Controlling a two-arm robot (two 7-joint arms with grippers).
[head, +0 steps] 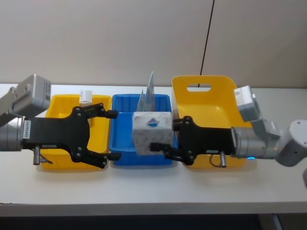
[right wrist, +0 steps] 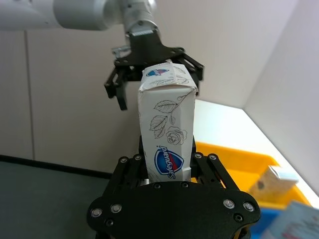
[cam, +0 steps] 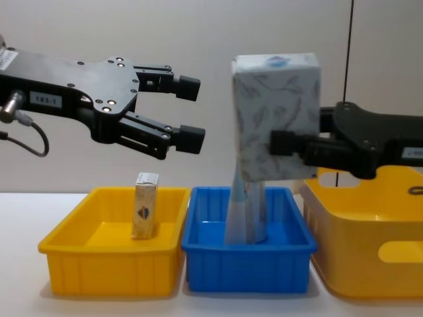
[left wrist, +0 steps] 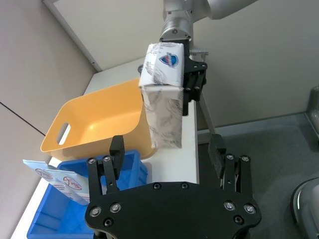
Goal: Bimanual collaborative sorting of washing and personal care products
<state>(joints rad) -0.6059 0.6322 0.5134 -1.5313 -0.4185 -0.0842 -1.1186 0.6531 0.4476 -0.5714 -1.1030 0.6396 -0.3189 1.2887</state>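
Observation:
My right gripper (head: 165, 136) is shut on a large pale carton (head: 152, 130) with leafy print and a blue emblem, and holds it upright in the air above the blue bin (head: 141, 159). The left gripper (head: 114, 135) hangs open just left of the carton (cam: 274, 112), with a gap between them and nothing in its fingers. Slim blue-grey tubes (cam: 244, 211) stand in the blue bin. A small carton (cam: 145, 205) stands upright in the low yellow bin (cam: 66, 244) on the left.
A tall yellow bin (head: 201, 103) with a handle slot stands to the right of the blue bin, under my right arm. The three bins sit in a row on the white table (head: 153, 187). A wall rises behind them, and a dark cable (head: 207, 38) runs down it.

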